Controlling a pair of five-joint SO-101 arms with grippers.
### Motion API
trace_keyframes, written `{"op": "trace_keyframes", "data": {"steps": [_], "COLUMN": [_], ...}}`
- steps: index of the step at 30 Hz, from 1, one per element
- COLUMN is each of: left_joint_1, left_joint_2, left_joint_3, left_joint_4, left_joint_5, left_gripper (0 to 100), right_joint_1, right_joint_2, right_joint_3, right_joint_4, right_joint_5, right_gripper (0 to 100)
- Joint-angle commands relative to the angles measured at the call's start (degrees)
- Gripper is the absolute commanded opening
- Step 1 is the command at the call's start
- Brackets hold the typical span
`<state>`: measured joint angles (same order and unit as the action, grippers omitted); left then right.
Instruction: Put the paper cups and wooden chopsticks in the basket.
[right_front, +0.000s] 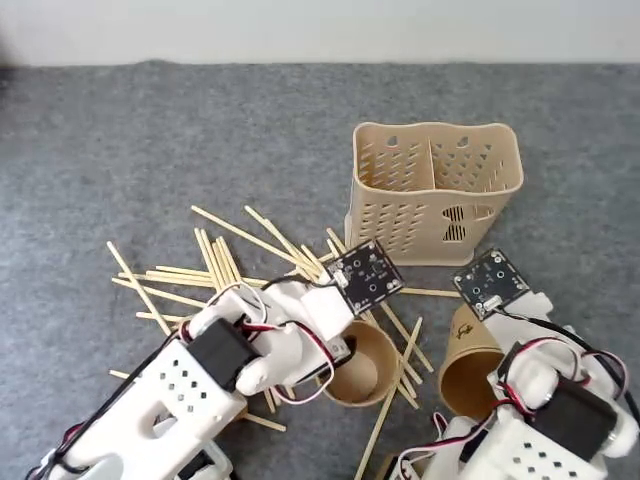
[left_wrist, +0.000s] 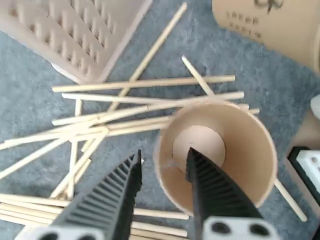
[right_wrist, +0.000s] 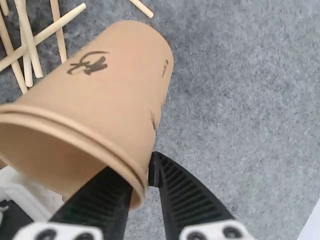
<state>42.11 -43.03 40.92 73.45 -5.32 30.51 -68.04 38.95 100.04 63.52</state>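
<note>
Left gripper (left_wrist: 164, 152) straddles the paper cup (left_wrist: 247, 145) rim, jaws apart; right gripper (right_wrist: 142, 169) clamps the second cup (right_wrist: 100, 105) by its rim; light, crushable walls, so grip gently

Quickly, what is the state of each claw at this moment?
Left claw: open, astride the rim of a paper cup.
Right claw: closed on the rim of the second paper cup.

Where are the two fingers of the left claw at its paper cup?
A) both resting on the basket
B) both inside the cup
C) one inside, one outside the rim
C: the left claw straddles the rim of the paper cup, one finger inside and the other outside.
</note>
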Motion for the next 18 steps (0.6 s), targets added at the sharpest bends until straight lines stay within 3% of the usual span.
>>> {"op": "trace_keyframes", "data": {"steps": [1,7,18], "left_joint_1": [0.0,-3.8,-29.7], "left_joint_2": [-1.9,-2.0,-2.0], "left_joint_3": [-6.6,-17.1,-32.3], "left_joint_4": [3.0,11.1,18.7], "left_joint_5": [0.7,0.5,-2.8], "left_gripper": [15,15,15], "right_joint_1": [0.4,0.0,-9.2], "right_joint_2": [0.7,1.3,8.7], "right_joint_3": [-4.6,-13.6,-23.8], "right_joint_4": [0.8,1.5,2.9], "right_joint_5": [-3.3,-7.6,-15.6], "right_gripper": [0.9,0.9,0.9]}}
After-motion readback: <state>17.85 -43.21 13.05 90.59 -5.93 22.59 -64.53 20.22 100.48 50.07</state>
